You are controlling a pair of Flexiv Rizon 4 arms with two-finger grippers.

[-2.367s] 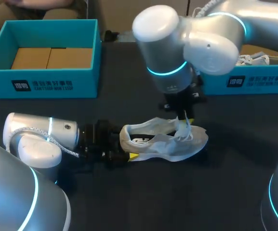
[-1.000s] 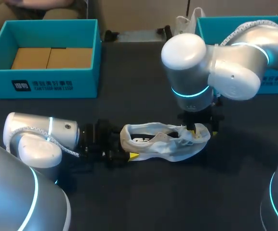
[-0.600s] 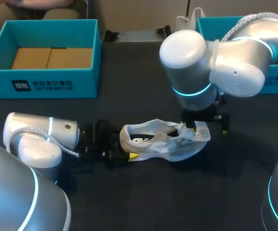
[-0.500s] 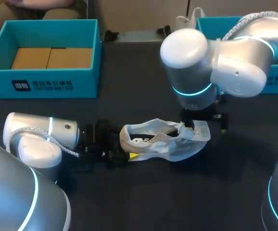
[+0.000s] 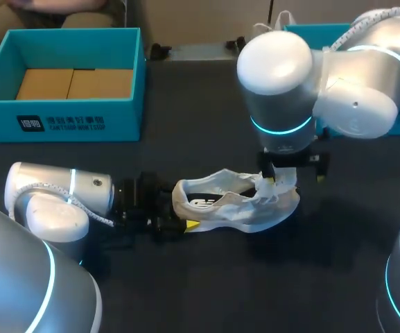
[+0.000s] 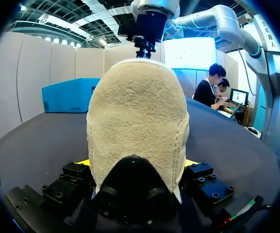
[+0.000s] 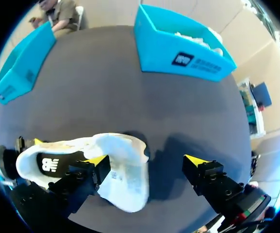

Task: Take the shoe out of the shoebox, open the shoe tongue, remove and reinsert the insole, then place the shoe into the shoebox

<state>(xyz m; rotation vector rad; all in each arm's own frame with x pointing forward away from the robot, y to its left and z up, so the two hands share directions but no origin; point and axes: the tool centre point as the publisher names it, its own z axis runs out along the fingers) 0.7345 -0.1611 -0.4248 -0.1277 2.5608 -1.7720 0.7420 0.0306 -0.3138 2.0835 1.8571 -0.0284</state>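
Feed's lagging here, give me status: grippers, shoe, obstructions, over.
Left gripper shut on shoe heel. Right gripper open, one fingertip at tongue. Shoe on table, no obstruction seen.

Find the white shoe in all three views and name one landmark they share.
Head view: the shoe lies in the middle, its heel in the left gripper.
Left wrist view: its heel rises between that gripper's fingers.
Right wrist view: the shoe lies under one finger of the open right gripper.
Shared landmark: the right gripper, over the shoe's tongue end, beyond the heel.
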